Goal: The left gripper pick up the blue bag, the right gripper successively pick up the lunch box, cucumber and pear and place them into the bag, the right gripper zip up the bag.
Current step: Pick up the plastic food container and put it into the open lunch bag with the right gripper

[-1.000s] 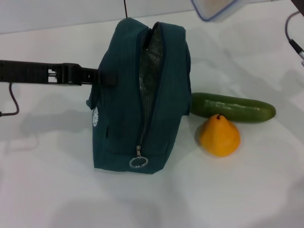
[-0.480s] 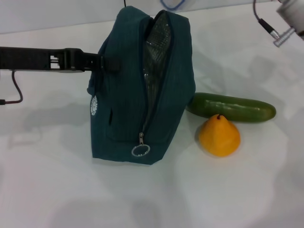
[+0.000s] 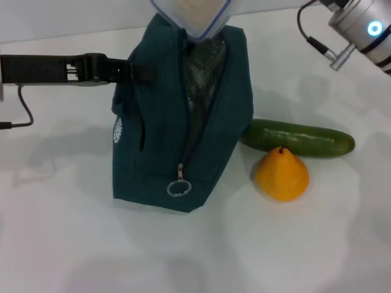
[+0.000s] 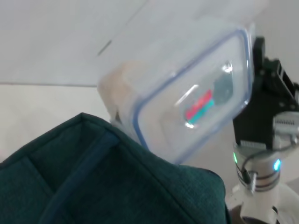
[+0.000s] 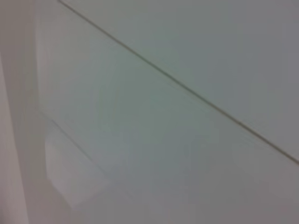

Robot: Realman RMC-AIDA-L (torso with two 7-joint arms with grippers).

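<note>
A: Where was the lunch box (image 3: pixel 190 16) relative to the right hand (image 4: pixel 261 100)?
B: Held tilted just above the open mouth of the bag (image 3: pixel 177 116), one corner pointing down into it. In the left wrist view the black right hand sat just behind the box's far end; I couldn't tell its grip from the pictures.

A: Left hand (image 3: pixel 135 71)?
B: Reaching in level from the left at the bag's upper left side. Fingertips met the fabric; whether clamped, cannot tell.

A: Surroundings?
B: Cucumber (image 3: pixel 298 138) lay on the white surface (image 3: pixel 55 232) just right of the bag, long axis left–right, one end touching the bag's base. Pear (image 3: pixel 281 174) stood upright just in front of it, stem up.

A: Bag orientation?
B: Upright, zipper slit running toward the camera, ring pull (image 3: pixel 179 187) at the near end, foil lining showing.
</note>
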